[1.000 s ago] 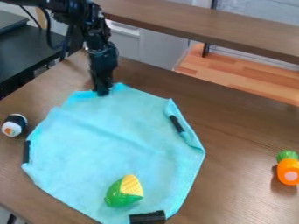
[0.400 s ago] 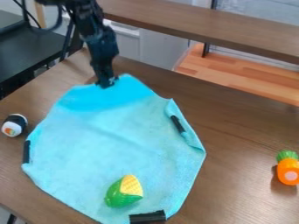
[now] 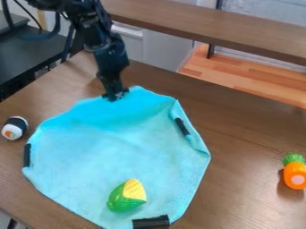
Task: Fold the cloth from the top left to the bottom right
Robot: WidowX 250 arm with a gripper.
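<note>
A gripper clenches the upper edge of a blue cloth on a table — a slow, low diagonal carry toward bottom right, clearing the corn, should keep the fold smooth.

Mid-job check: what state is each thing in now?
Gripper: closed on the cloth's top edge.
Cloth: mostly spread, top raised, right edge turned in, not yet folded across.
Toy corn: resting on the cloth.
Toy sushi: on the table, off the cloth.
Toy carrot: likewise.
</note>
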